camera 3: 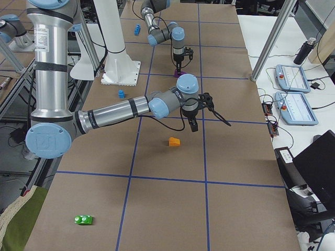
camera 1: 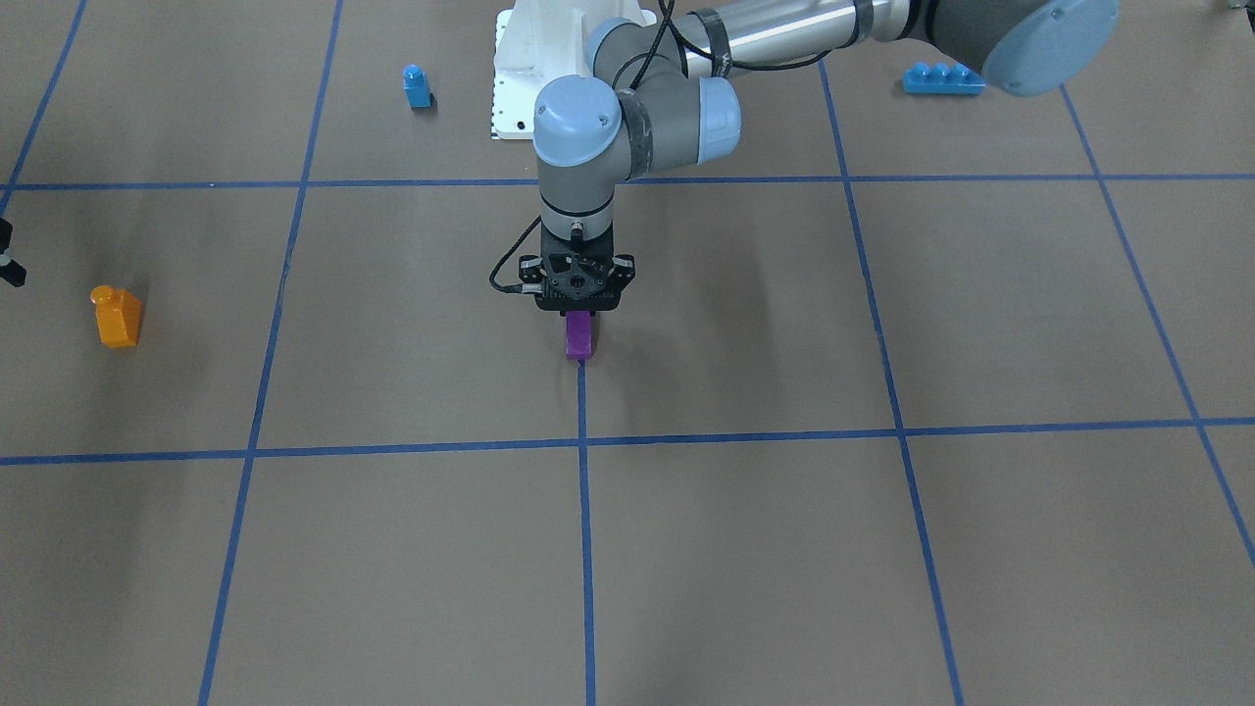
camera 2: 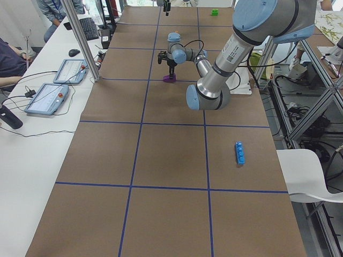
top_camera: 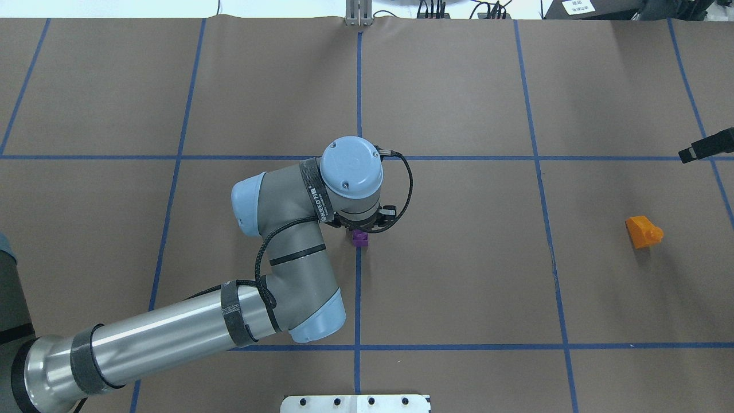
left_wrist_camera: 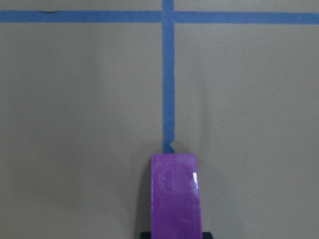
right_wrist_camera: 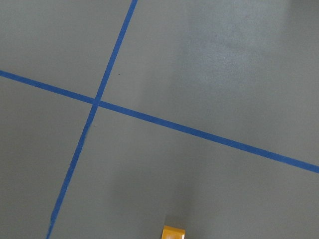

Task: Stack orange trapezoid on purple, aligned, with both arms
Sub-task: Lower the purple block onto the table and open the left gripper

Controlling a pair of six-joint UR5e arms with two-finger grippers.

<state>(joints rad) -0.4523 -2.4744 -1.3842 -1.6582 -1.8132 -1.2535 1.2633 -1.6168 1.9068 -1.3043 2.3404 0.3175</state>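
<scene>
Orange block (top_camera: 643,232) sits far out on the robot's right, nearest the right claw (camera 3: 193,127) (grip state unclear), while the left claw (camera 1: 580,312) is closed on the purple block (camera 1: 579,335) mid-table, holding it.

There were two arms, the left arm (top_camera: 172,327) and the right arm (camera 3: 115,112). Two claws, one per arm: left claw (camera 1: 578,312), right claw (camera 3: 194,127). Five blocks lay on the worktop (top_camera: 459,258):
- one orange trapezoid (top_camera: 642,232)
- one purple block (camera 1: 579,335)
- one small blue one-stud block (camera 1: 417,86)
- one long blue brick (camera 1: 941,78)
- one green brick (camera 3: 84,219)

There was one white pedestal (camera 1: 515,88). Two tablets sat off to the side, the near tablet (camera 3: 296,107) and the far tablet (camera 3: 289,78).
</scene>
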